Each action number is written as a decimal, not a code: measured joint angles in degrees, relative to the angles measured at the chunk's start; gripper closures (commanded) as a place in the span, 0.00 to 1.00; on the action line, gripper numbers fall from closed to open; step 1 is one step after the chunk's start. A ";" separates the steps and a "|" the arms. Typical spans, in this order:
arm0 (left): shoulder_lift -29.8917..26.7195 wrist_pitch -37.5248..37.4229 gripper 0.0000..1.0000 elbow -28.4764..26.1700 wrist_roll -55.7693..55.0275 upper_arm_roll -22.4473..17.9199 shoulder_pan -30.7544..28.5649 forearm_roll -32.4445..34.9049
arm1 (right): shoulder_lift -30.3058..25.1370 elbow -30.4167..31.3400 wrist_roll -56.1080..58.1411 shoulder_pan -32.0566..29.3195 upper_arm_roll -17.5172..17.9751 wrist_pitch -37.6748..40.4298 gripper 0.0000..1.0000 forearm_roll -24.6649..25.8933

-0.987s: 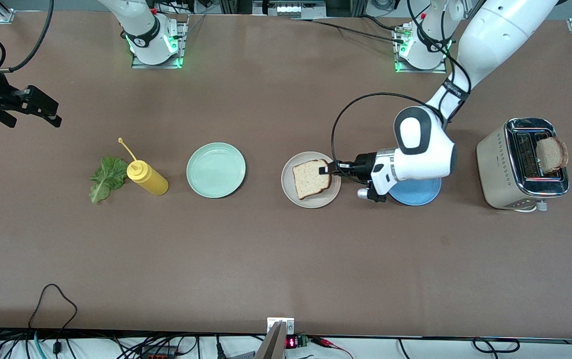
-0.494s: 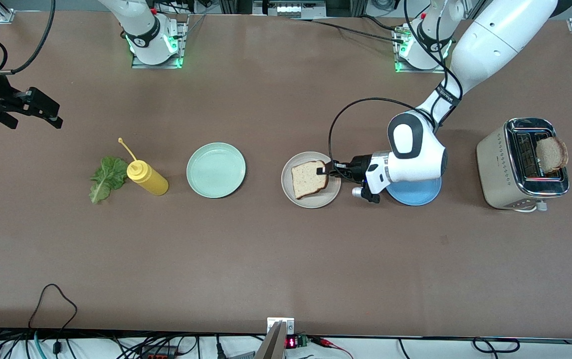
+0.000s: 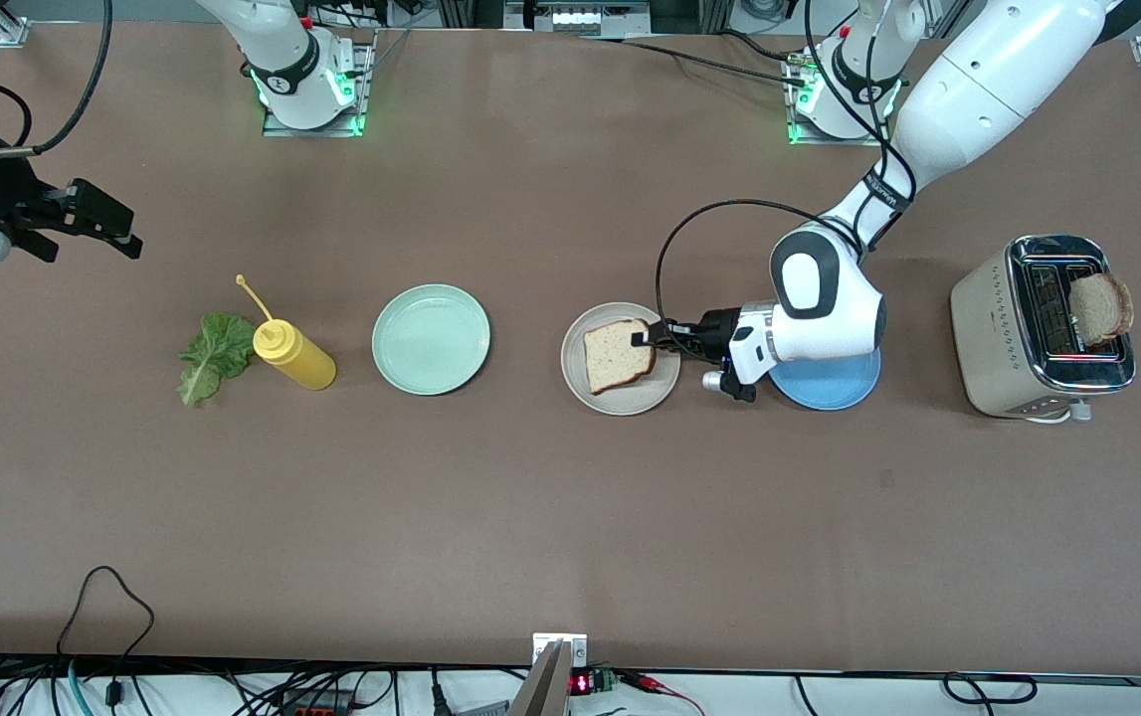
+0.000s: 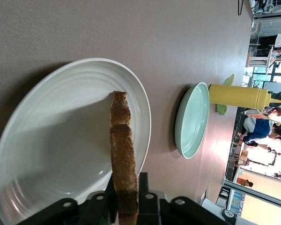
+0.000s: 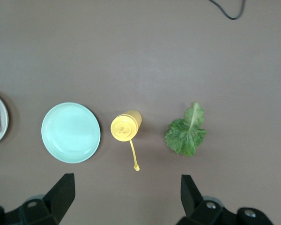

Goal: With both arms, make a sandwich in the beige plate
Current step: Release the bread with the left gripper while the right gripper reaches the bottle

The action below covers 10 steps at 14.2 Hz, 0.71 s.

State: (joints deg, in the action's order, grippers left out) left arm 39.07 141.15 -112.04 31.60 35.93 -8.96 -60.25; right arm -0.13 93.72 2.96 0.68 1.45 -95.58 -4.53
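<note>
The first bread slice is just above the beige plate, about midway between the surface's two long edges and somewhat toward the left arm's end, and the left tool sits at the slice's corner that points toward the blue plate. In the left wrist view the slice's crust edge runs between the two fingers, which flank it closely; whether they pinch it or have just let go I cannot tell. The next layer, the lettuce leaf, lies well apart from that plate, near the right arm's end of the surface, just beside the yellow squeeze bottle, with the mint green plate between bottle and beige plate. The right tool hangs over that same end, its fingers spread wide, and its wrist view looks straight down on the leaf — so the right arm is clearly the nearer one for the lettuce. The leaf's long axis runs roughly toward the surface's long edges. A second slice stands up from the toaster at the left arm's end — that one falls to the left arm.
</note>
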 measured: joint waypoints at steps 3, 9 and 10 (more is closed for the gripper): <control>-0.48 0.36 0.00 0.28 0.43 -0.01 -0.04 0.00 | 1.48 0.56 10.98 -1.79 -0.32 -0.48 0.00 -6.11; -3.02 0.44 0.00 0.46 1.05 -0.21 -0.24 4.11 | 6.25 2.75 50.17 -11.44 -0.94 -2.00 0.00 -24.56; -3.29 0.44 0.00 0.50 1.06 -0.29 -0.47 7.28 | 8.12 3.06 57.13 -13.26 -1.00 -2.02 0.00 -28.41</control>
State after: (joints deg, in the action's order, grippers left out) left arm 35.78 141.59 -111.54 32.66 35.64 -9.44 -52.98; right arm 7.99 96.77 60.09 -12.59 0.46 -97.61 -32.93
